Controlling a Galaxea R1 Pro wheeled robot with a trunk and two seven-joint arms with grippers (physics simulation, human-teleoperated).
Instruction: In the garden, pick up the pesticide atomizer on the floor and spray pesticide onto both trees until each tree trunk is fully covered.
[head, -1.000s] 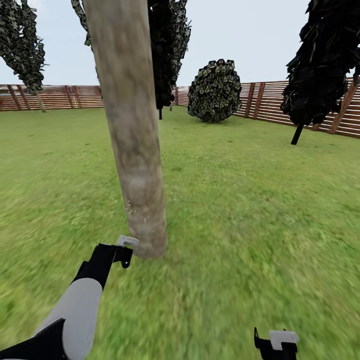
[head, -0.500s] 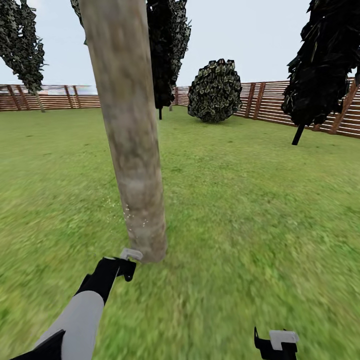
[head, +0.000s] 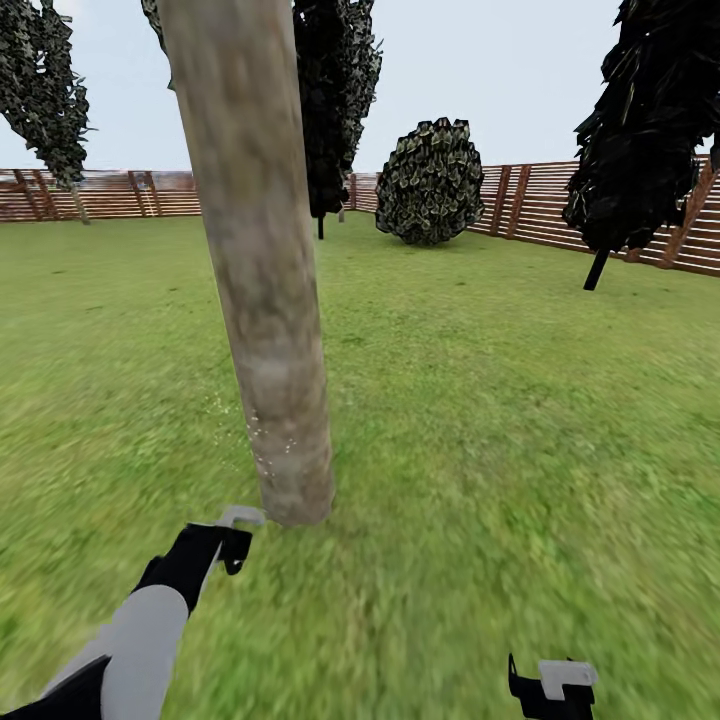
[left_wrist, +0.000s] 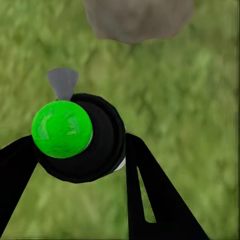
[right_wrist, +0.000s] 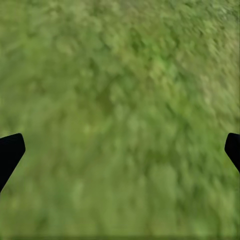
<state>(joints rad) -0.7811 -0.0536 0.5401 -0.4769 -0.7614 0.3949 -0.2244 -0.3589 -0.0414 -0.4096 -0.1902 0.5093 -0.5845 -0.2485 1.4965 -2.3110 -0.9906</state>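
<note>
A thick pale tree trunk (head: 265, 270) rises from the grass just ahead of me, left of centre. Tiny whitish pesticide specks (head: 268, 440) dot its lower part. My left gripper (head: 222, 545) is shut on the pesticide atomizer, whose grey nozzle (head: 240, 516) sits low, just left of the trunk's base. In the left wrist view the atomizer (left_wrist: 95, 145) has a black body and a bright green cap (left_wrist: 62, 128). Its nozzle (left_wrist: 62, 82) points toward the trunk's foot (left_wrist: 137, 20). My right gripper (head: 552, 688) hangs open over grass (right_wrist: 120, 150). Another pale-stemmed tree (head: 45, 90) stands far left.
Lawn stretches all around to a brown slat fence (head: 540, 205). A dark cypress-like tree (head: 340, 90) stands behind the trunk, a round bush (head: 430, 180) sits at the back, and a black tree (head: 640, 120) leans at the right.
My left arm has drawn down and to the left with the atomizer, so the nozzle has come slightly away from the trunk's base. The right gripper has stayed put.
</note>
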